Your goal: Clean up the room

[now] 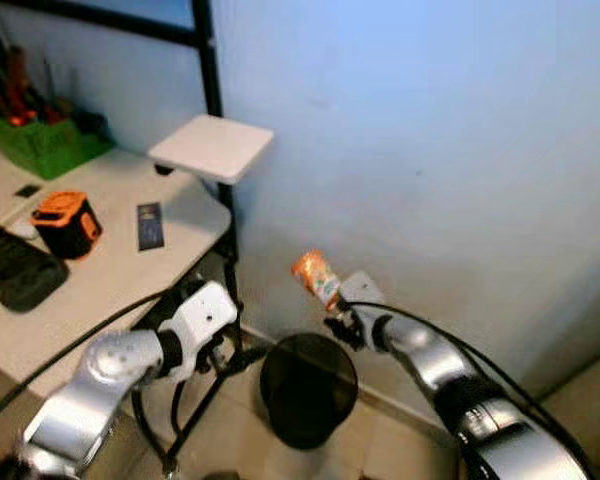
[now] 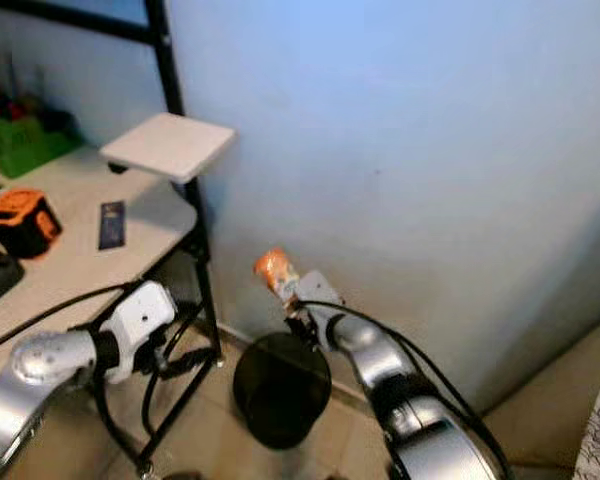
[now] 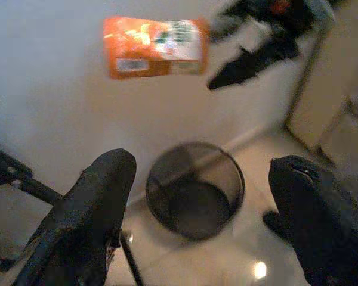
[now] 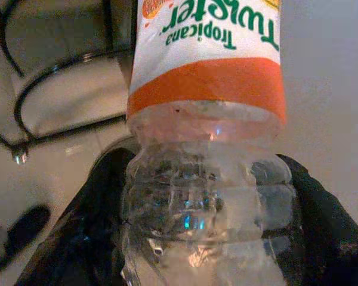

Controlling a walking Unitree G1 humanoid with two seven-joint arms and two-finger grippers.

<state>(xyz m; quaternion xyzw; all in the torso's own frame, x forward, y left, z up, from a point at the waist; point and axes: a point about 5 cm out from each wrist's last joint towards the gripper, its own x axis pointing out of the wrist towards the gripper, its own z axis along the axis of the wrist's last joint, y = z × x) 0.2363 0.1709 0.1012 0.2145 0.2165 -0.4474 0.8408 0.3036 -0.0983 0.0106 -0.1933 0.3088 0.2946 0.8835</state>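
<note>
While the right gripper (image 1: 332, 305) was up in front of the blue wall (image 1: 430, 130), its black fingers (image 4: 104, 202) were closed tight on a bottle (image 1: 316, 275). The bottle was clear plastic with an orange and white label, and it looked empty. It was held in the air, tilted, just above the bin (image 1: 308, 385) and toward 12 o'clock from it. The bin was round, black and made of mesh, and it stood on the pale floor (image 1: 380, 445) close to the wall.

At 9 o'clock from the bin was the left gripper (image 3: 209, 220), low beside the black table legs (image 1: 195, 400). Its fingers (image 3: 98, 202) were spread wide and held nothing.

On the white table (image 1: 100, 280) at 10 o'clock lay an orange and black box (image 1: 66, 223), a dark card (image 1: 150, 225) and a black case (image 1: 18, 268). A green tray (image 1: 42, 140) stood at the back. A white square shelf (image 1: 212, 146) stuck out from a black pole (image 1: 212, 70). Black cables (image 1: 100, 335) ran along the arms.
</note>
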